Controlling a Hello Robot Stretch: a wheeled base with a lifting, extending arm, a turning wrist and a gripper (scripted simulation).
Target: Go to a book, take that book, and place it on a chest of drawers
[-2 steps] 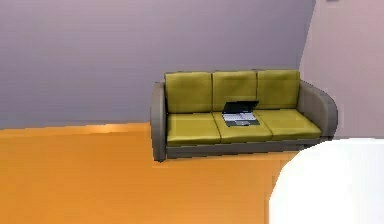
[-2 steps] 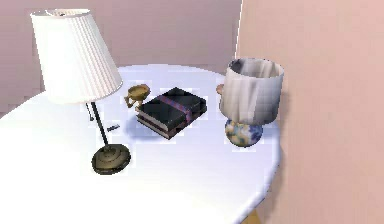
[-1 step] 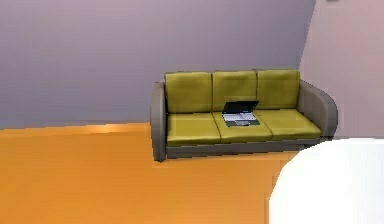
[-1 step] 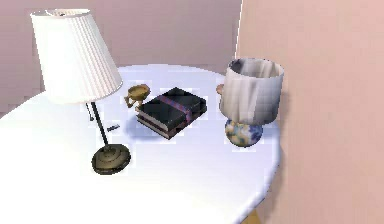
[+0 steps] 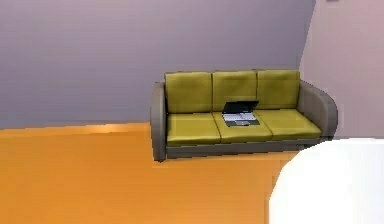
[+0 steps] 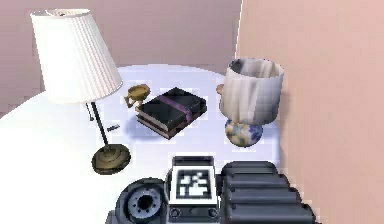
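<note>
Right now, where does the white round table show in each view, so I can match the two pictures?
Forward view: the white table sits in the bottom right corner.
Arm side view: the table spans the middle, bearing two lamps and a dark book.
Shared landmark: the white table itself.

The table runs off the forward view's bottom and right edges. In the arm side view the book hides part of a small gold cup, a speck by the taller lamp is too small to name, and the pincer is cut by the bottom edge; whether it holds anything cannot be told.
</note>
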